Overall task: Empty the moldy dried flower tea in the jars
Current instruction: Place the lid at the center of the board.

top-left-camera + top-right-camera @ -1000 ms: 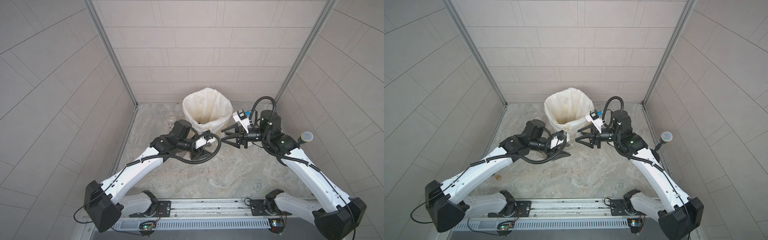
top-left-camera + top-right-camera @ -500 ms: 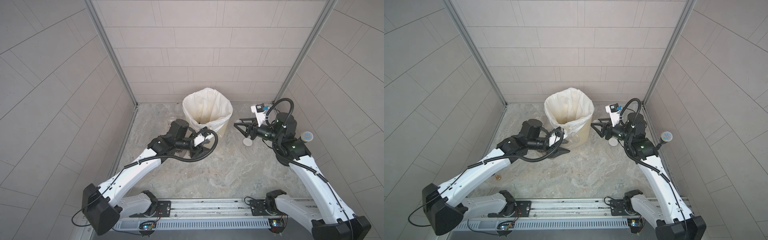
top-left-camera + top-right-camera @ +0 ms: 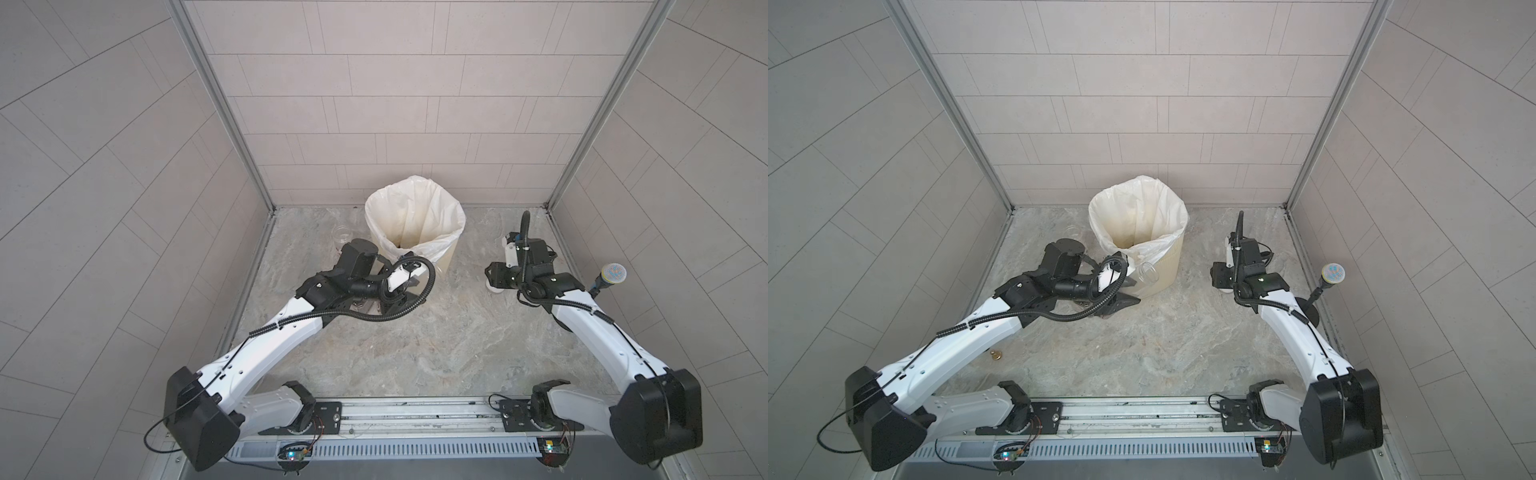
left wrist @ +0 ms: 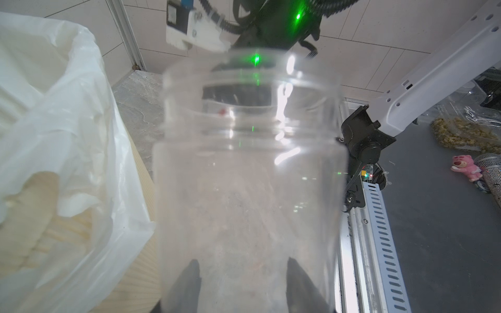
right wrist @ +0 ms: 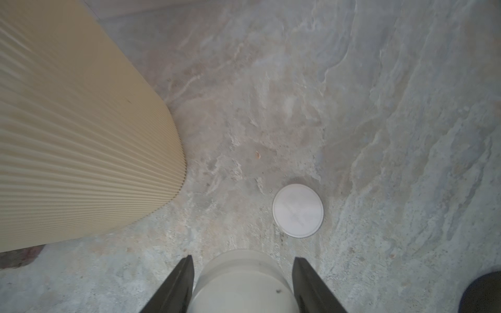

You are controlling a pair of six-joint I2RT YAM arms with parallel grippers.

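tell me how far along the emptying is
Done: far jar sits open and clear by the bin; floor lid is off. In hand: left gripper grips an open, clear-looking held jar; right gripper pinches a second lid. Left: no third jar visible.

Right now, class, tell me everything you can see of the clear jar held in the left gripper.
The clear jar looks like transparent plastic: a cylinder with a threaded neck and a wide open mouth, no lid on it. It looks almost empty, with only faint dusty residue inside. The left gripper holds it near its base, one dark finger on each side. It is tilted, with its mouth beside the bin's white liner; whether they touch cannot be told.
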